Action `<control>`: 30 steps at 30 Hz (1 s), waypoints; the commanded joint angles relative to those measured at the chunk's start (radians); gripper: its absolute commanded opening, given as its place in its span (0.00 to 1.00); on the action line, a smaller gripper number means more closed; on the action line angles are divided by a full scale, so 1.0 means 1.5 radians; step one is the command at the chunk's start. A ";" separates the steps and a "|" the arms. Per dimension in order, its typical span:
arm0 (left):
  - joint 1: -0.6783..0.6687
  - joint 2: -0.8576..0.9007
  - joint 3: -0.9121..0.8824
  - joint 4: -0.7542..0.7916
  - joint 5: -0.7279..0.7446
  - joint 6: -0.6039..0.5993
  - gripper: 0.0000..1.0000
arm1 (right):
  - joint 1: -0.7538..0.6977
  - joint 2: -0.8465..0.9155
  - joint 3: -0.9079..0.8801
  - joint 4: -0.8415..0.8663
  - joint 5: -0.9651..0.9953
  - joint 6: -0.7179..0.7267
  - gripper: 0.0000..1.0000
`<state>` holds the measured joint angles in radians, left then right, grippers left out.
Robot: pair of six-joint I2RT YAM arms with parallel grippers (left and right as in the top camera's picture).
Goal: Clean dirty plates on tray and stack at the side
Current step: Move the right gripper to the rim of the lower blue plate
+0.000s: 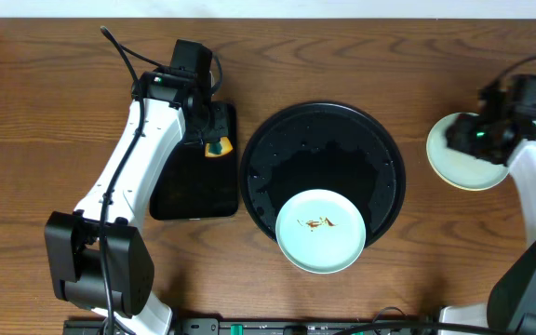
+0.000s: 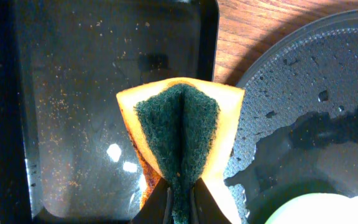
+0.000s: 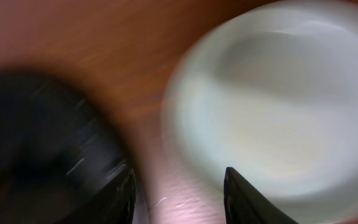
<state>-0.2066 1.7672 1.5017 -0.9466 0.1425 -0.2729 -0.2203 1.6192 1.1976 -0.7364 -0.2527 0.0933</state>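
Observation:
A pale mint-blue plate with a brown sauce smear sits at the front of the round black tray; the tray is wet. A pale plate stack lies on the table at the right, its plates hard to tell apart; it is blurred in the right wrist view. My right gripper is open and empty over the stack's left edge. My left gripper is shut on a yellow-and-green sponge, folded, above the rectangular tray's right edge.
The rectangular black tray lies left of the round tray, speckled with water drops. The round tray's wet rim shows in the left wrist view. Both arm bases stand at the table's front edge.

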 commanded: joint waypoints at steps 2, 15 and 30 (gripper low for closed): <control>0.004 -0.012 -0.001 -0.005 -0.008 -0.001 0.08 | 0.092 -0.011 -0.006 -0.074 -0.128 -0.044 0.44; 0.004 -0.012 -0.001 -0.005 -0.008 -0.001 0.07 | 0.315 -0.011 -0.160 -0.071 -0.036 0.026 0.35; 0.004 -0.012 -0.001 -0.007 0.000 -0.001 0.07 | 0.340 -0.011 -0.259 0.040 0.051 0.110 0.01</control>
<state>-0.2066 1.7672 1.5017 -0.9531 0.1429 -0.2729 0.2813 1.6016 0.8177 -0.6983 -0.2291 0.2363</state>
